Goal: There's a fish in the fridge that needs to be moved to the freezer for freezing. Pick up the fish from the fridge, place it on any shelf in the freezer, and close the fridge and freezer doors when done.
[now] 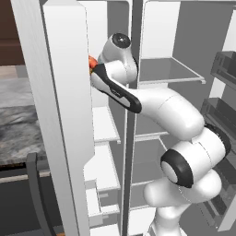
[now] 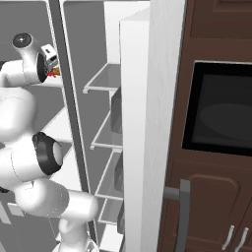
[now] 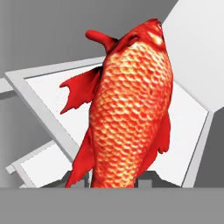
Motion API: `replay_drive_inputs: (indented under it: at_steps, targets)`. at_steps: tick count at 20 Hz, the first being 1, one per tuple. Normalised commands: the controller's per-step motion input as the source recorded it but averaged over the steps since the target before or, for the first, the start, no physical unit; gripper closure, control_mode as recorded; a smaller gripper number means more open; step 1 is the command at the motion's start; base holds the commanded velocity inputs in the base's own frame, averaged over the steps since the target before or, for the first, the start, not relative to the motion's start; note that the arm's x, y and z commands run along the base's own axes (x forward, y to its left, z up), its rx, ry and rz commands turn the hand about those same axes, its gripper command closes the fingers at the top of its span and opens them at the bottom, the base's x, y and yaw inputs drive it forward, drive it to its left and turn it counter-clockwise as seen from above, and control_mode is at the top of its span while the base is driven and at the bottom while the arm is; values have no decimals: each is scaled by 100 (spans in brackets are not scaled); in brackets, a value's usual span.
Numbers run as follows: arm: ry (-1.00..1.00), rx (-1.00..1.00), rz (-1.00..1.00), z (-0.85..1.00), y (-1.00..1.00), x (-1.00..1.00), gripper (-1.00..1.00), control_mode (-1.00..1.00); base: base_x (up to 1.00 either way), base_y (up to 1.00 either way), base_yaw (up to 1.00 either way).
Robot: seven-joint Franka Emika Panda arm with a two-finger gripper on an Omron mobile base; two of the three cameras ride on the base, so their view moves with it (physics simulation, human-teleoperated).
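The white refrigerator stands open in front of me, and the fridge [image 1: 184, 41], its wider grey-lined compartment with broad clear shelves, takes up the right side of the left base view. Beside it, past the dark vertical divider, is the narrower freezer [image 1: 105, 124] with its short white shelves stepping down toward white drawers low in the compartment. The freezer door [image 1: 55, 115] swings out toward the left base camera, a tall white slab that covers much of the freezer's left side; the fridge door [image 2: 147, 123] stands open edge-on in the middle of the right base view, with dark shelves showing on its inner face. To the right of that door are dark brown cabinets [image 2: 216, 206] and a black oven window [image 2: 221, 113]. In the left base view a grey stone counter [image 1: 18, 124] shows on the far left.

My arm reaches up and in at the freezer side of the divider, at the height of its upper shelves. My end effector [image 3: 114, 180] is clamped on the fish [image 3: 131, 109], gripping it near the tail end so the red-orange scaled body stands up away from the fingers. In the hand view, white freezer shelves [image 3: 183, 127] lie behind the fish. From the left base view only an orange sliver of the fish [image 1: 92, 62] peeks out at the edge of the freezer door
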Motion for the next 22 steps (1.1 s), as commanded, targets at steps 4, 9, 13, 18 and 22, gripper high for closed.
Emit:
replay_drive_inputs:
  at_steps: [4,9,13,18,22]
  targets:
    - [1,-3,0,0,8,54,100,-100,0,0,0]
    - [0,-9,-2,-4,28,44,100,-100,0,0,0]
    - [3,-10,-2,-23,23,30,100,-100,0,0,0]
    - [1,-7,-1,-38,5,27,100,-100,0,0,0]
    - [0,-5,0,-27,0,24,100,-100,0,0,0]
